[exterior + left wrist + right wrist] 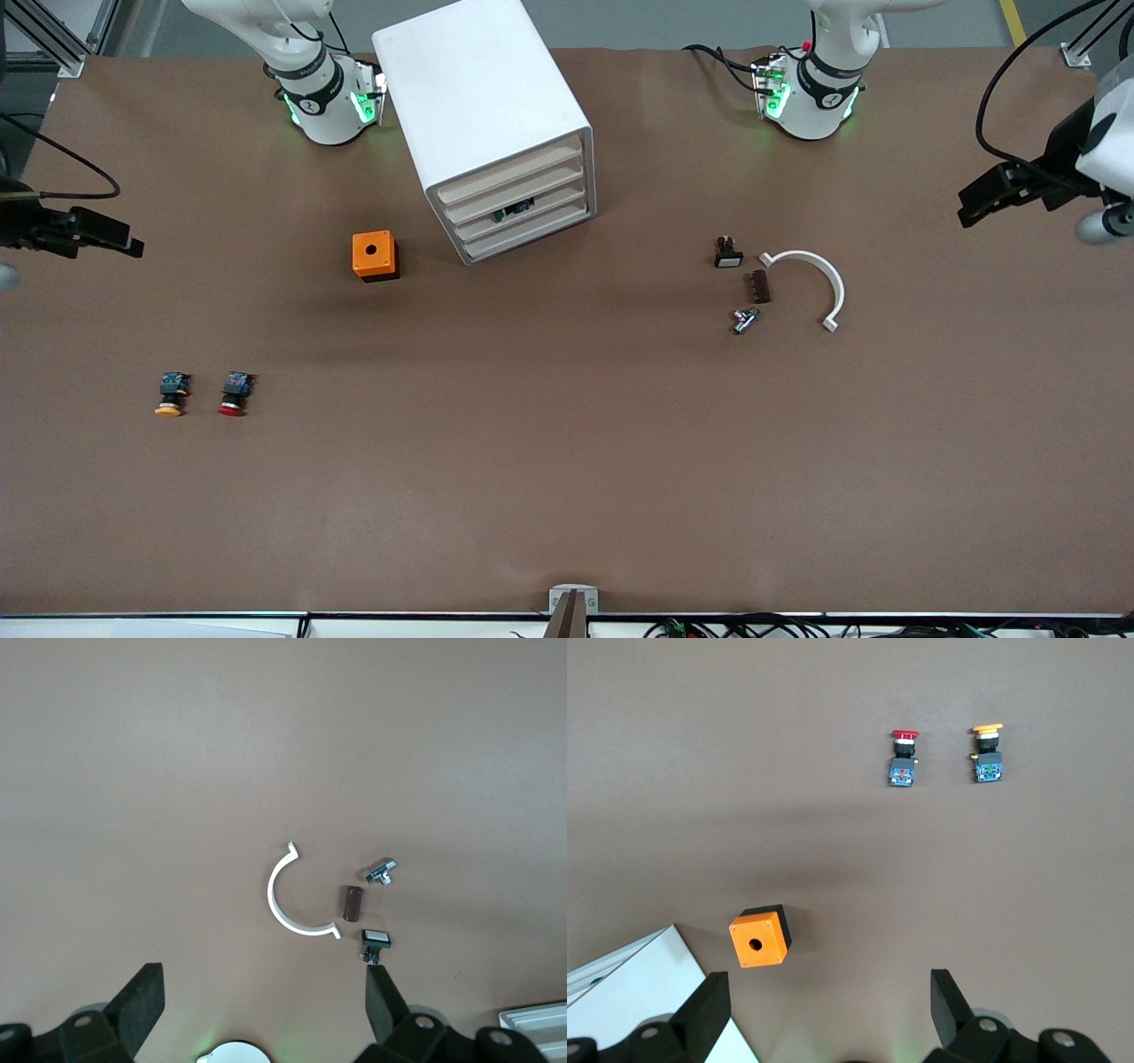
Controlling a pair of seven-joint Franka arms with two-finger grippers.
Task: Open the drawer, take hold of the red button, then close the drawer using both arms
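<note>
Both jaws wide, aloft at table ends; button (pixel 234 392) on table, well apart from either.

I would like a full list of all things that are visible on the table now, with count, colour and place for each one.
cabinet: 1, white, three stacked drawers, all shut, between the arm bases
orange box: 1, orange with round hole, beside the cabinet, toward the right arm's end
red button: 1, red cap, toward the right arm's end, nearer the front camera
yellow button: 1, yellow-orange cap, beside the red button
black button: 1, black with white face, toward the left arm's end
brown block: 1, dark brown, beside the black button
metal part: 1, silver, nearer the camera than the block
curved clip: 1, white, beside the block
table: 1, brown
left hand: 1, black, open, over its table end
right hand: 1, black, open, over its table end
</note>
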